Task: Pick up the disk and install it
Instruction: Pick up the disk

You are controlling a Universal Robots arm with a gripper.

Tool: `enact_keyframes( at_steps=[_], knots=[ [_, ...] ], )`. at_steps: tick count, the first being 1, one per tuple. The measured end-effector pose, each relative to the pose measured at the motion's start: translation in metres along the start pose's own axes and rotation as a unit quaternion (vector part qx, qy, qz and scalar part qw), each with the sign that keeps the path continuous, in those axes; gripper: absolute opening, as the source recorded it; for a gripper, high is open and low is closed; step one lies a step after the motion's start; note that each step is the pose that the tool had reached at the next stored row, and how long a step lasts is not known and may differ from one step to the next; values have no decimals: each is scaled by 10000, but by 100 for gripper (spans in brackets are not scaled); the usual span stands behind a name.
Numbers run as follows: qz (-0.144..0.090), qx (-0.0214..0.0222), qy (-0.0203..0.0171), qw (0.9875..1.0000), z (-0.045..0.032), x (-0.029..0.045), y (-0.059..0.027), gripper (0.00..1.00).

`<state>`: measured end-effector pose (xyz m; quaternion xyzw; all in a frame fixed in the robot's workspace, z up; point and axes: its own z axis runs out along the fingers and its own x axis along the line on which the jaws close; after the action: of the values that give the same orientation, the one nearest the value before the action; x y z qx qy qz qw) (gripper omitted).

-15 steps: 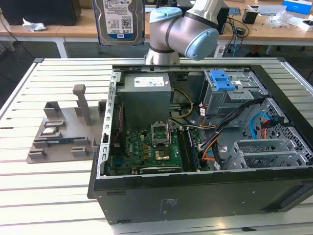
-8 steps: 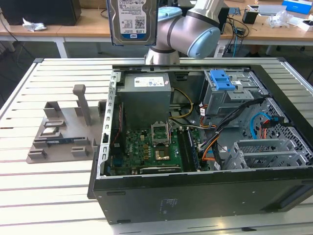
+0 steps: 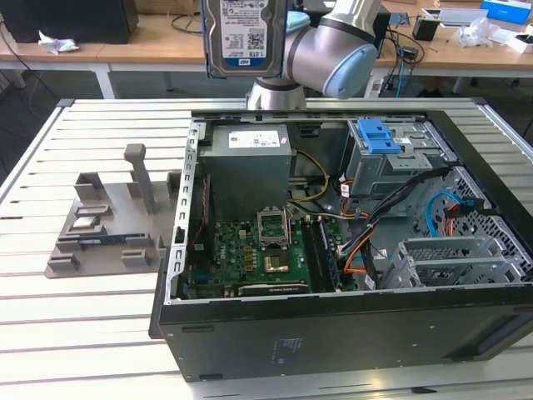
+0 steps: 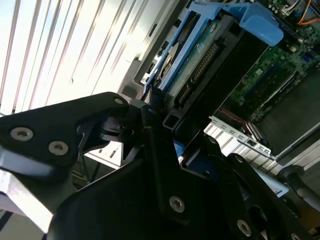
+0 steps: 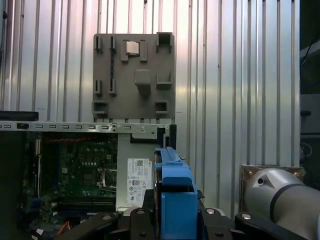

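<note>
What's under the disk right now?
The disk hangs over the grey power supply in the open case; in the first wrist view the disk itself covers what lies straight below.

An open black metal computer case [image 3: 333,329] lies on the slatted silver metal table [image 3: 83,342], with a grey plastic fixture [image 3: 100,242] beside it on the exterior view's left. The flat silver metal disk [image 3: 245,37] hangs above the case's far wall, seemingly over the grey power-supply box [image 3: 248,171] inside.
</note>
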<state>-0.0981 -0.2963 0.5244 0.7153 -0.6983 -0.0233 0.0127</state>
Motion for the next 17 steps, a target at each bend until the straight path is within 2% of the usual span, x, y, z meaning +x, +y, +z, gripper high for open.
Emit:
enact_keyframes(
  at_steps=[6,17],
  knots=[
    [0,0,0,10000,-3,73,-36,36],
    [0,0,0,10000,-8,162,-116,36]
  ],
)
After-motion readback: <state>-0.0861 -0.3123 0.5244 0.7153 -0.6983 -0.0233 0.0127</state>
